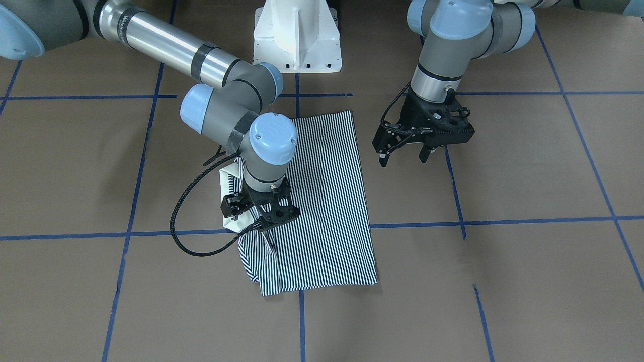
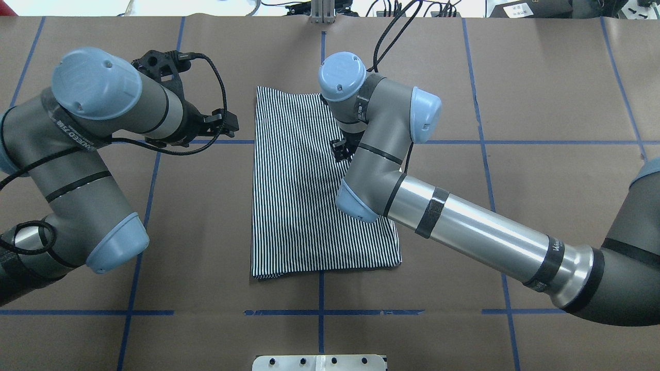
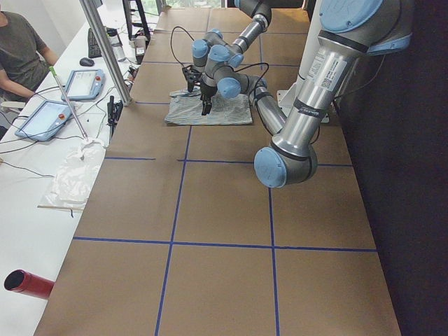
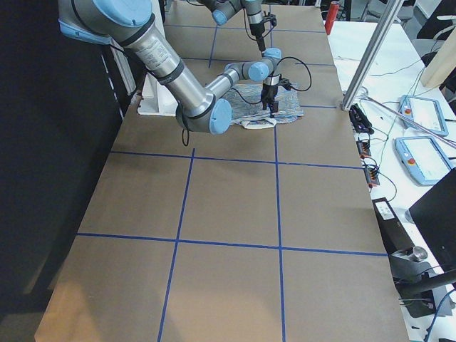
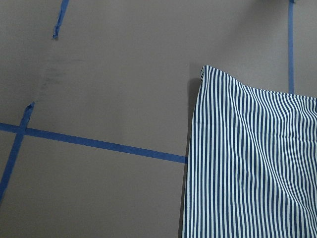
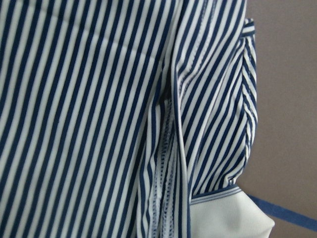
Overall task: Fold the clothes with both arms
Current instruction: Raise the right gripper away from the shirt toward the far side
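One polo shirt of thin navy-and-white striped cloth [image 1: 327, 201]: folded to a long rectangle, flat at mid-table on the brown paper-covered table [image 1: 503, 291]. One plain cream collar [image 1: 236, 222], bunched at the shirt's edge. Two grey-and-silver jointed arms with light blue caps. One black two-finger left gripper [image 1: 403, 158]: fingers spread wide, empty, just beside the shirt and apart from it. One black two-finger right gripper [image 1: 261, 213]: down on the shirt by the collar, fingers spread wide. Blue tape lines [image 1: 503, 221], forming a grid. One white pedestal base [image 1: 297, 40].
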### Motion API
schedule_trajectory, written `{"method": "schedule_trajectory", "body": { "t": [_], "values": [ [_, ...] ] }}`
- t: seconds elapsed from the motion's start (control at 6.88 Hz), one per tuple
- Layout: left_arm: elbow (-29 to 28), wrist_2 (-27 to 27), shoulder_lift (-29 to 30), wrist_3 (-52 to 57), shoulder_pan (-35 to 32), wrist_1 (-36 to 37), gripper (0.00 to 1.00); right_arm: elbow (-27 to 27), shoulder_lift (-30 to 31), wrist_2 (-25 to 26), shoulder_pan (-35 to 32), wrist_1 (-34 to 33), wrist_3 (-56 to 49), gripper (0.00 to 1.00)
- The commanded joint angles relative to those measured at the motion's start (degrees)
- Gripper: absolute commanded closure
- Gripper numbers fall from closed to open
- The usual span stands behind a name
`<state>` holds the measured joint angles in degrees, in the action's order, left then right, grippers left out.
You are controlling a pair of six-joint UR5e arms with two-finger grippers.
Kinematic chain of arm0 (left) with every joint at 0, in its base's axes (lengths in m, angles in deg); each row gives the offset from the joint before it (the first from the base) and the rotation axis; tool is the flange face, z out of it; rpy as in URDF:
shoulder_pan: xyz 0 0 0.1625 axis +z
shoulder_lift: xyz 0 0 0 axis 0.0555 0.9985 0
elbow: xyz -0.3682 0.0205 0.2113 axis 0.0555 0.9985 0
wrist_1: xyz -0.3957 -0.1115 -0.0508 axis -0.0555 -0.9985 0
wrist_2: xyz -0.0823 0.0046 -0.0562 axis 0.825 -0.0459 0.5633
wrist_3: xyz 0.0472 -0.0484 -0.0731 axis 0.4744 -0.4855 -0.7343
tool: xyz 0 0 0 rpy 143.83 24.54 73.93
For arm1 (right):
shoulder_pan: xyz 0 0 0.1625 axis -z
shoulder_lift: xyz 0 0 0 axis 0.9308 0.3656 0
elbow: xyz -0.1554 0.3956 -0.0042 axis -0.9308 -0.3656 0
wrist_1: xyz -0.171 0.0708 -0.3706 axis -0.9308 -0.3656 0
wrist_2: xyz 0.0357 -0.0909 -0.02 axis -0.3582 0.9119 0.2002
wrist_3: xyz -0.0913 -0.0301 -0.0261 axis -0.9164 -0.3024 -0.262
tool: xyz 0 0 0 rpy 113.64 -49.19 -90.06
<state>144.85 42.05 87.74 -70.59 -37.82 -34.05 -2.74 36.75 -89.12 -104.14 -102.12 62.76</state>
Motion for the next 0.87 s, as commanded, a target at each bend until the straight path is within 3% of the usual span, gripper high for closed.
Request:
{"method": "schedule_trajectory", "body": {
  "t": [0.0, 0.58, 0.73],
  "values": [
    [0.0, 0.0, 0.0, 0.8, -0.1, 0.0, 0.00, -0.2, 0.6, 0.1, 0.2, -0.1, -0.2, 0.00],
    [0.0, 0.0, 0.1, 1.1, -0.2, 0.0, 0.00, -0.2, 2.2, 0.1, -2.0, -0.3, -1.0, 0.00],
    [0.0, 0.0, 0.2, 1.1, -0.2, 0.0, 0.00, -0.1, 3.0, -0.2, -5.6, -0.4, -4.5, 0.00]
  ]
}}
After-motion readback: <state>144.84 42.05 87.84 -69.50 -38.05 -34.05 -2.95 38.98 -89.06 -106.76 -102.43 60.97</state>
